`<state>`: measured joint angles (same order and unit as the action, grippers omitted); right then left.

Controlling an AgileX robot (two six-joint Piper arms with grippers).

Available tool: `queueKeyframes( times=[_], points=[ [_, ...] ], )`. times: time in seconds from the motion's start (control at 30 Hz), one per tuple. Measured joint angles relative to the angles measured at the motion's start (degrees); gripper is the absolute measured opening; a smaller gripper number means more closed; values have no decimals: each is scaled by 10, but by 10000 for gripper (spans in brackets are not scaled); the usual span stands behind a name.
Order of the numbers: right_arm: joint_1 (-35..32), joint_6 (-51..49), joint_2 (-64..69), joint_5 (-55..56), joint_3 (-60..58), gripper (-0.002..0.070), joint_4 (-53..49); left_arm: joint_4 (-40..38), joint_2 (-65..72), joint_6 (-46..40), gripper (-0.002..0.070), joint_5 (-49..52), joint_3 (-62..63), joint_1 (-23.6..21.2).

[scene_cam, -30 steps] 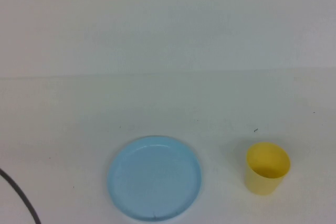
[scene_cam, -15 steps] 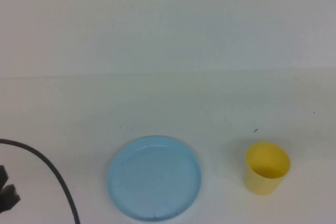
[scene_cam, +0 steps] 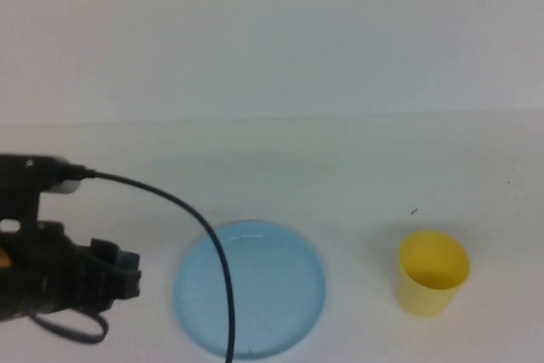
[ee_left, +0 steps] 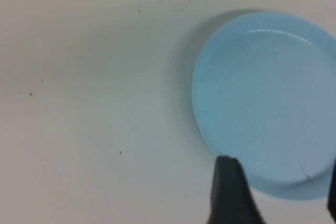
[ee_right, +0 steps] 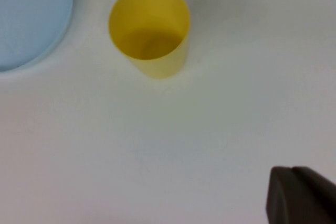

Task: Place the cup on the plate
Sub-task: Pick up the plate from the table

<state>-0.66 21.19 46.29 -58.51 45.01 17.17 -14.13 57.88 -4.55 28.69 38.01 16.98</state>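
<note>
The yellow cup (scene_cam: pixel 433 271) stands upright and empty on the white table, to the right of the light blue plate (scene_cam: pixel 272 295). My left gripper (scene_cam: pixel 127 268) hovers just left of the plate, open and holding nothing. In the left wrist view the plate (ee_left: pixel 268 93) lies ahead of the left gripper (ee_left: pixel 278 179), whose dark fingers (ee_left: pixel 227 187) stand wide apart over the plate's near rim. In the right wrist view the cup (ee_right: pixel 149 27) and the plate's edge (ee_right: pixel 26 19) show ahead of my right gripper (ee_right: pixel 291 174), which is shut and empty, well apart from the cup.
The left arm's black cable (scene_cam: pixel 217 261) arcs over the left part of the plate in the high view. The white table (scene_cam: pixel 340 167) runs back to a pale wall.
My left arm has come in from the lower left edge and now sits beside the plate, with its jaws opened. Cup and plate have not moved.
</note>
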Motion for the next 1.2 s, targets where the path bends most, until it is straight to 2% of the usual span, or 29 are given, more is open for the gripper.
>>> queueKeyframes(
  times=[0.03,0.1,0.33,0.43,0.63,0.93,1.0,1.2],
  points=[
    [0,0,0,0,0,8,4,0,28,-1,388,0,15,0],
    [0,0,0,-3,0,34,9,0,85,-2,428,0,44,0],
    [0,0,0,-9,0,271,17,-18,247,-8,422,14,144,0],
    [0,0,0,-14,0,326,28,-18,315,-13,421,28,177,0],
    [0,0,0,-36,1,347,43,-15,409,-32,420,53,217,1],
    [0,0,0,-49,1,347,44,-10,475,-40,414,65,237,2],
    [0,0,0,-49,1,347,44,-10,476,-40,386,64,238,2],
    [0,0,0,-49,1,347,44,-10,476,-43,213,59,238,2]
  ],
)
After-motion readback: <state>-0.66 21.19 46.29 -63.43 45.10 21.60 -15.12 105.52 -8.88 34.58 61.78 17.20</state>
